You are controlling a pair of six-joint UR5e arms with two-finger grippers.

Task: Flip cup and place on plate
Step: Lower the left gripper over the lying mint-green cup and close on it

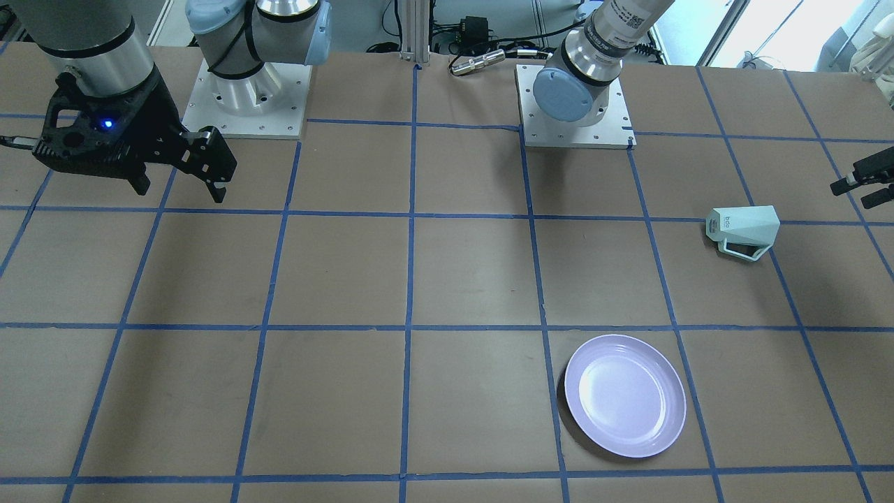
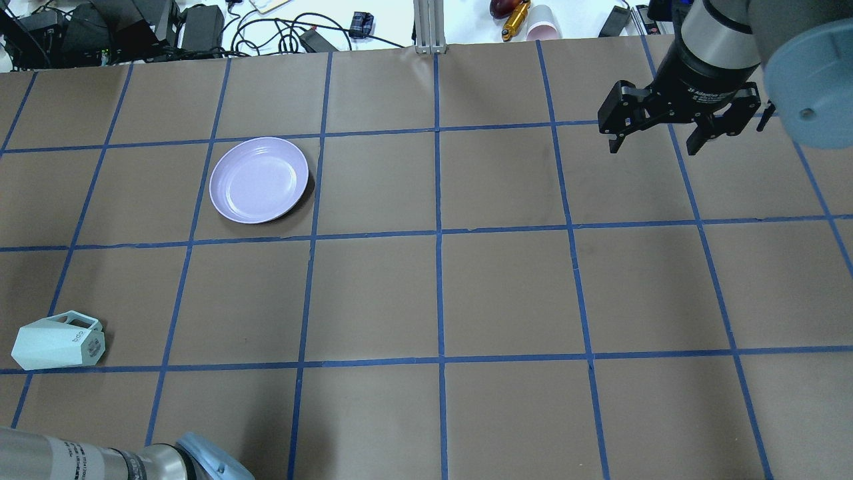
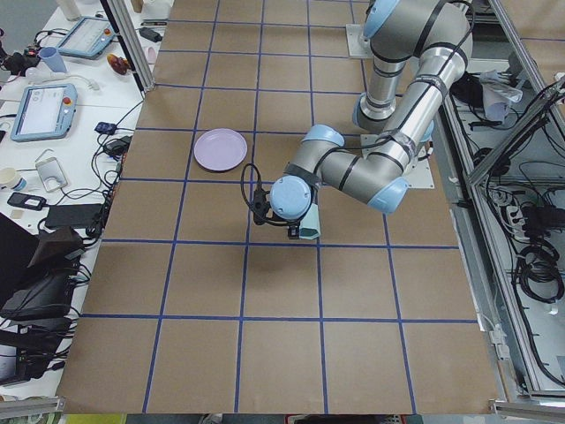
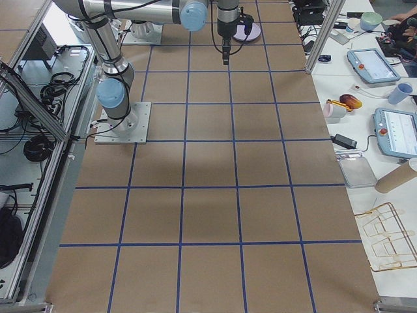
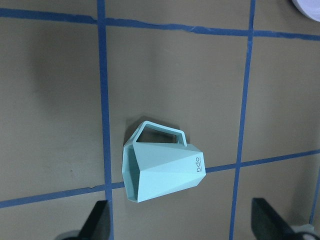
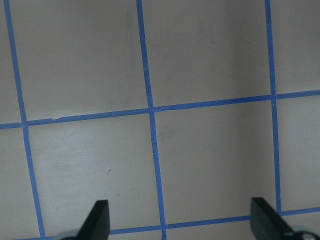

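The pale mint-green cup lies on its side on the brown table, handle toward the operators' side, its printed base end toward the table's middle. It also shows in the overhead view and the left wrist view. The lavender plate sits upright and bare, farther out. My left gripper is open and hovers over the cup, touching nothing; its fingers show at the front view's right edge. My right gripper is open and empty, far off on the other side.
Blue tape lines grid the table. The two arm bases stand on white plates at the robot's edge. Cables, a pink cup and small devices lie beyond the far edge. The left arm's forearm crosses the near left corner.
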